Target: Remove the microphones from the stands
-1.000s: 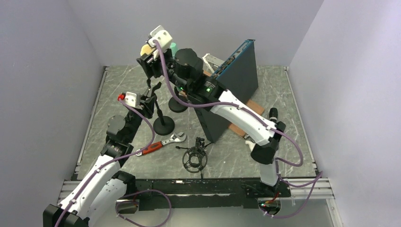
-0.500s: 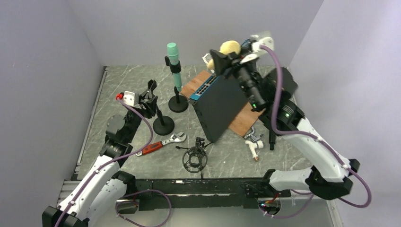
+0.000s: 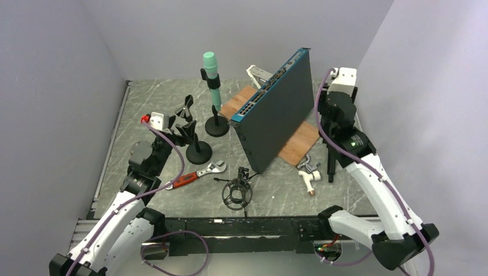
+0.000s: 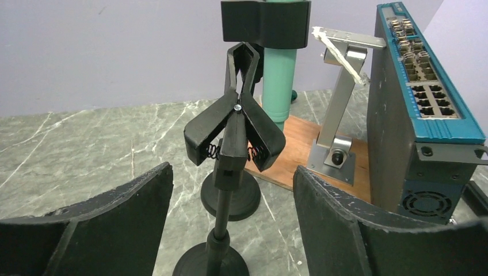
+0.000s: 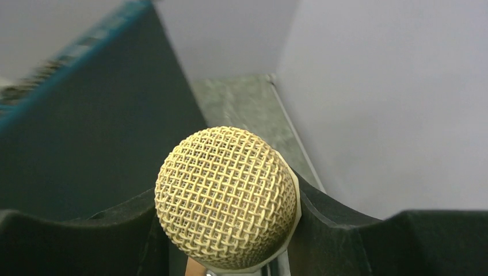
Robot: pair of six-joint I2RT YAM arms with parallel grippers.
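The microphone (image 5: 227, 190), with a gold mesh head, sits between the black fingers of my right gripper (image 5: 227, 201), which is shut on it. In the top view the right gripper (image 3: 332, 96) is at the back right, to the right of the network switch, and the microphone does not show there. The black stand (image 3: 198, 150) has a spring clip (image 4: 236, 123) on top that holds nothing. My left gripper (image 4: 233, 178) is open, with a finger on each side of the stand's pole (image 4: 221, 230) and apart from it. It shows in the top view as the left gripper (image 3: 185, 129).
A second stand (image 3: 217, 127) behind holds a teal microphone (image 3: 210, 72). A network switch (image 3: 276, 115) stands on edge on a wooden board (image 3: 296, 146). A wrench (image 3: 195, 174), a shock mount (image 3: 237, 192), a white fitting (image 3: 309, 175) and a black cylinder (image 3: 331, 164) lie in front.
The right arm has swung from the back left, over the switch, to the back right, with the microphone in its grip. The left gripper has opened off the stand's pole.
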